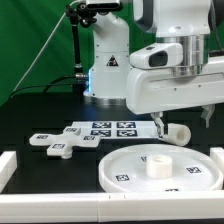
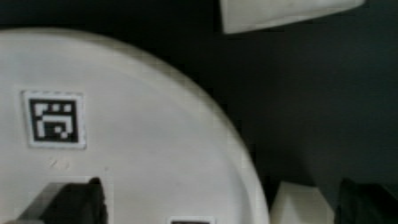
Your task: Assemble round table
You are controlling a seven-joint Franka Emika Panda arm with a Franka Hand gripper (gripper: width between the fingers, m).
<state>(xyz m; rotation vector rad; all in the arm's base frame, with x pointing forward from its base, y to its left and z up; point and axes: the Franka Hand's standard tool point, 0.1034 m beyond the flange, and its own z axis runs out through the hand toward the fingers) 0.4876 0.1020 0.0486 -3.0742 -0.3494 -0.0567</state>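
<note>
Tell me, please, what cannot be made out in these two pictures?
- Wrist view: white piece cut off by the picture's edge; which part it is cannot be told.
- Wrist view: gripper fingers blurred and cut by the edge; whether they touch the round disc is unclear.
- Exterior view: leg partly covered by the gripper.
- Exterior view: tags too small to read.

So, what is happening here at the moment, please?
A single robot arm is putting together a white round table. Its tool is open and hangs over the edge of the round disc, holding nothing. The short leg lies close beside the disc, and the cross-shaped base lies apart on the exterior view's left, next to the marker board. No parts seem joined yet.
</note>
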